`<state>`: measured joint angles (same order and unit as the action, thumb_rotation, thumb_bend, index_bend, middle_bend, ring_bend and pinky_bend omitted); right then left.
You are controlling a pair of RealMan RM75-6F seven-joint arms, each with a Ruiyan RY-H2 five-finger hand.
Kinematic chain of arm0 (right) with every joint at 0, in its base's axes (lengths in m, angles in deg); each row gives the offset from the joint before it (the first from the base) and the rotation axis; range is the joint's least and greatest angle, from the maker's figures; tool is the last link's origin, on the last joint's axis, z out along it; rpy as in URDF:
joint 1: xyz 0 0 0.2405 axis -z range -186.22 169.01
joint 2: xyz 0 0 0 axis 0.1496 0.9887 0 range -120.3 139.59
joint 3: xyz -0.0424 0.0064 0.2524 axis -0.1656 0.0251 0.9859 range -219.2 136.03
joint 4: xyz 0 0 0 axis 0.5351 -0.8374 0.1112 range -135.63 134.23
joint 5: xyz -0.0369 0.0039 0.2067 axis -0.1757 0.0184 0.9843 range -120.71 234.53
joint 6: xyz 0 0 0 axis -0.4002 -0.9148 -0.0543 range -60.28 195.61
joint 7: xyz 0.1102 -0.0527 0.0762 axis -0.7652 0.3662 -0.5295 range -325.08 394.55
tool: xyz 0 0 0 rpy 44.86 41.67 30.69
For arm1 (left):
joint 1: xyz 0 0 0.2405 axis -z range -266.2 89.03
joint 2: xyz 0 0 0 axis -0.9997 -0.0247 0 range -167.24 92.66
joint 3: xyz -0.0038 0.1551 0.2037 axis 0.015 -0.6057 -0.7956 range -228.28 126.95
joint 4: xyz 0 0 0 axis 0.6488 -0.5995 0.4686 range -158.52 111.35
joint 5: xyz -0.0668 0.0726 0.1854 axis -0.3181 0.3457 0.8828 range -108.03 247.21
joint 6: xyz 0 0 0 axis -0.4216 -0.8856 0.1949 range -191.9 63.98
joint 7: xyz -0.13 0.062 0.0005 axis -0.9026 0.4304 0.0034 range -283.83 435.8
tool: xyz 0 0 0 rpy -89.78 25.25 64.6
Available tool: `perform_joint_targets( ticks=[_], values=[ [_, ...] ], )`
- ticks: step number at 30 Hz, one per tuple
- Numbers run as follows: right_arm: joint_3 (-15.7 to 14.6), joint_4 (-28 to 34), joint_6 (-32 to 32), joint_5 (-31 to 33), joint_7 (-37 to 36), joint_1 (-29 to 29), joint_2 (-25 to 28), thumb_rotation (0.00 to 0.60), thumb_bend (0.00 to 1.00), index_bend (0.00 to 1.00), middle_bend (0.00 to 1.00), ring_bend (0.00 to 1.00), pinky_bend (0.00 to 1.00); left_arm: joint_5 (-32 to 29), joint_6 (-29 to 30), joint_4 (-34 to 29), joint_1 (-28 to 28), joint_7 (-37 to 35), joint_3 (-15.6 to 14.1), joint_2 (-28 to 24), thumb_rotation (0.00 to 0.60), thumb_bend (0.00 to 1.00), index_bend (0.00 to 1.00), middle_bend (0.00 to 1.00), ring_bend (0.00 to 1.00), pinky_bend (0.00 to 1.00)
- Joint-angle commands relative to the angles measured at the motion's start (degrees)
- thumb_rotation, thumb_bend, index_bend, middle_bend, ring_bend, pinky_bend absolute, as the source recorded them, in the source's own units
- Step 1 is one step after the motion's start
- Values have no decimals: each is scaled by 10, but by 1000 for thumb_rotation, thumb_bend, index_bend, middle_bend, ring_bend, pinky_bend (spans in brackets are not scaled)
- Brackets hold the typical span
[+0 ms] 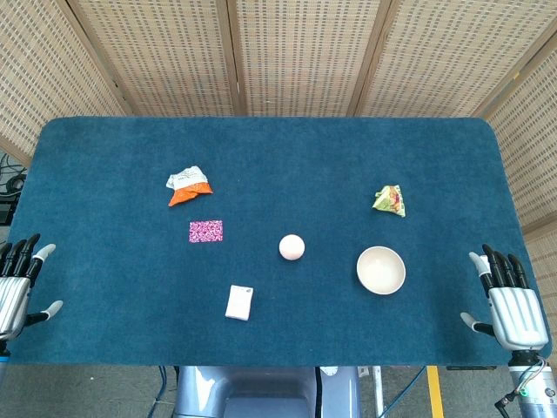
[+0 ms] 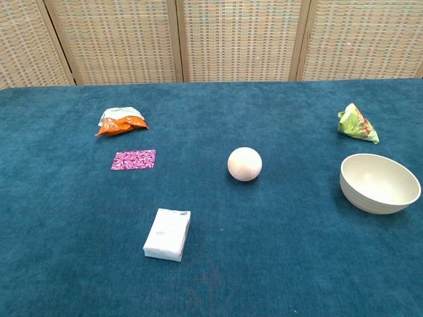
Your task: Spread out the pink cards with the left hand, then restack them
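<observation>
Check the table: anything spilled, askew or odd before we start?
Nothing stands out. Pink cards sit in a neat stack, bowl upright, both hands open at the table edges.

Both views were bright and evenly lit from above, with no glare. Shadows were soft and short: a faint one lay under the ball (image 2: 244,164) and another beneath the bowl (image 2: 379,183). Focus was sharp throughout. The bench (image 1: 278,157) edges bowed slightly in the head view.
</observation>
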<state>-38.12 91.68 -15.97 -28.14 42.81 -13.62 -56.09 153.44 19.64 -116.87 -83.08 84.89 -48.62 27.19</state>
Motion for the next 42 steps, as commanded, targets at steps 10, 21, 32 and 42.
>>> perform_joint_targets(
  ticks=[10,21,32,42],
  values=[
    [1,1,1,2,-2,0,1,600,131,89,0,0,0,-2,-6,0,2,0,-1,0,600,97,117,0,0,0],
    [0,2,2,2,-8,1,3,600,131,89,0,0,0,4,-13,-8,4,14,-8,0,600,108,117,0,0,0],
    [-1,3,5,4,-5,-1,2,600,131,89,0,0,0,3,-10,-8,3,12,-7,2,600,110,117,0,0,0],
    [0,4,7,5,-5,-1,4,600,131,89,0,0,0,3,-10,-9,3,12,-7,2,600,145,117,0,0,0]
  ],
)
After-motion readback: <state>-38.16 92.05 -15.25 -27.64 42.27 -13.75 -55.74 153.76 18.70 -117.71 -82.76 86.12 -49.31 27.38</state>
